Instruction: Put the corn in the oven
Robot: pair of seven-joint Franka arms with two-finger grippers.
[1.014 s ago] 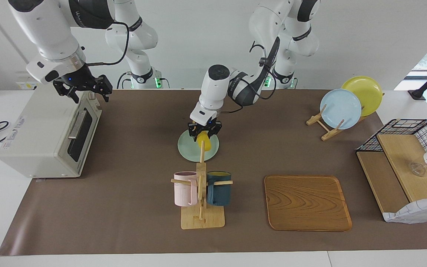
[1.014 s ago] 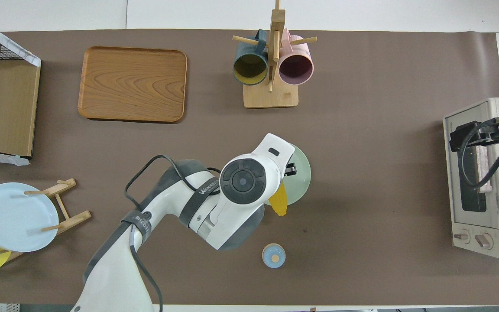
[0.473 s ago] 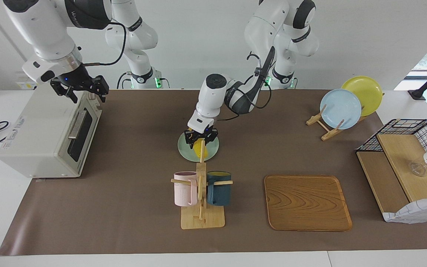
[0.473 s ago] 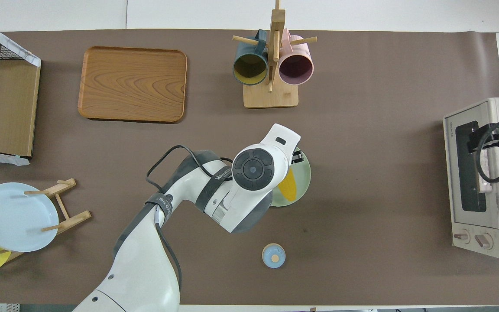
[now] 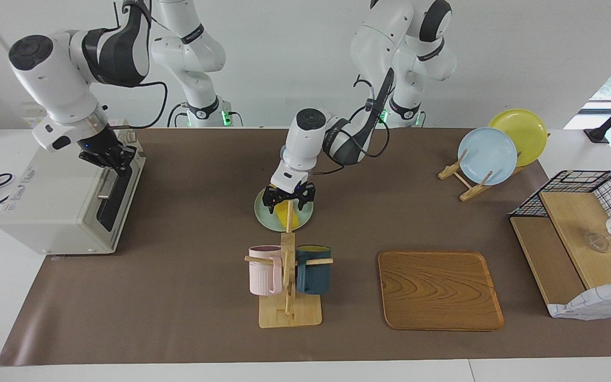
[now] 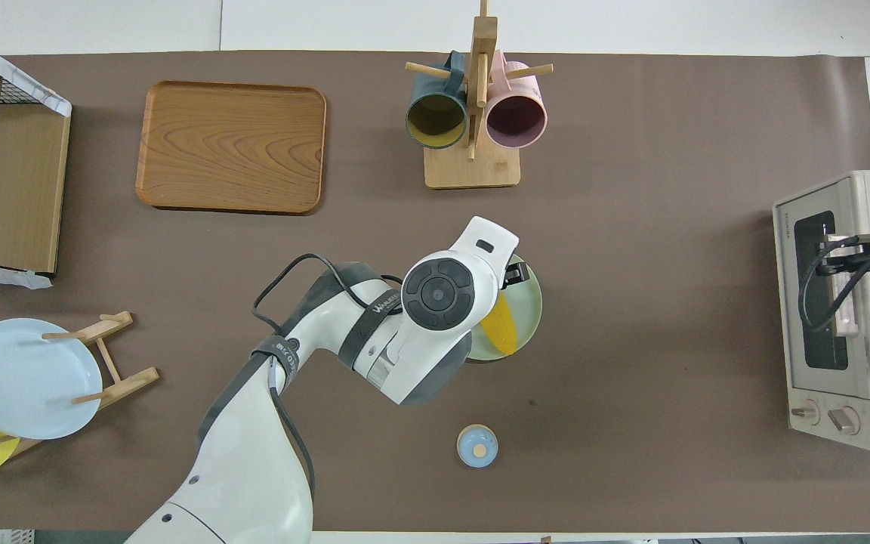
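Left gripper [image 5: 288,197], jaws spread, directly above the corn [image 5: 284,215] lying lengthwise toward the robots on the plate [image 5: 266,217]; right gripper [image 5: 116,158], pressed together, at the oven [image 5: 45,212] door.

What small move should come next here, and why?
Probably the right gripper should pull the oven door down. Its fingers are shut at the handle, and the door looks closed. The corn lies on the green plate under the open left gripper.

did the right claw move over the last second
Yes: the right claw came down from above the boxy off-white toaster oven onto its metal bar handle.
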